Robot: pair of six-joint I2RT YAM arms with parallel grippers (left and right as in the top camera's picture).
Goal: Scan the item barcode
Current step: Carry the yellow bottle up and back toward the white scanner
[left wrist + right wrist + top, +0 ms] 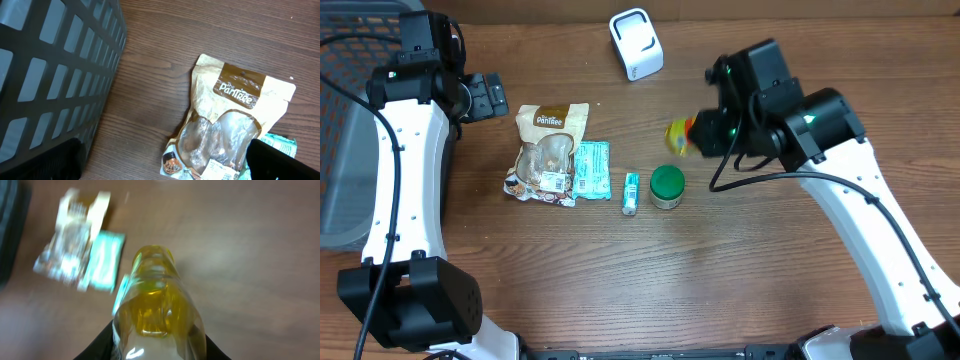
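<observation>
- My right arm reaches in from the right edge, elbow bent, wrist turned toward the middle of the surface point(770, 290).
- My right claw point(690, 136) is pinching a yellow bottle point(676, 137), held up off the surface, above the green-lidded jar point(667, 186).
- In the right wrist view the bottle point(159, 305) fills the centre between my dark fingers point(97, 345). It is clear with yellow content. The view is blurred and I can read no label or barcode.
- My left arm stands upright at the left side, wrist bent toward the pouch point(551, 152).
- My left claw point(496, 97) is spread wide with nothing in it, between the dark basket point(340, 160) and the pouch.
- The pouch print reads "The Pantree" point(239, 90), white letters on a brown band, above a clear window.
- A teal packet point(590, 169) touches the pouch's right edge; its writing is too small to read.
- A small tube point(631, 193) lies between the packet and the jar.
- A white boxy device point(636, 44) sits at the far edge, well apart from the bottle.
</observation>
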